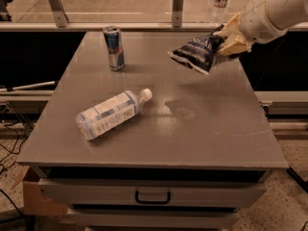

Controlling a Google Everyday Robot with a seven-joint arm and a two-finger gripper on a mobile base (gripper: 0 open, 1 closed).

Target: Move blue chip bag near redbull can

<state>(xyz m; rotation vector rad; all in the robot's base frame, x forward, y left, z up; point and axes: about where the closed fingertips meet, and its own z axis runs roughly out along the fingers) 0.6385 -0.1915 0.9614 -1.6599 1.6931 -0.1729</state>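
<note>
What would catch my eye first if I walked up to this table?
The gripper at the upper right, holding a blue chip bag in the air over the table. Next, a water bottle lying on its side left of centre, and a drink can standing upright at the back left.

High front view, angled down — table near, jaws upper-right.
</note>
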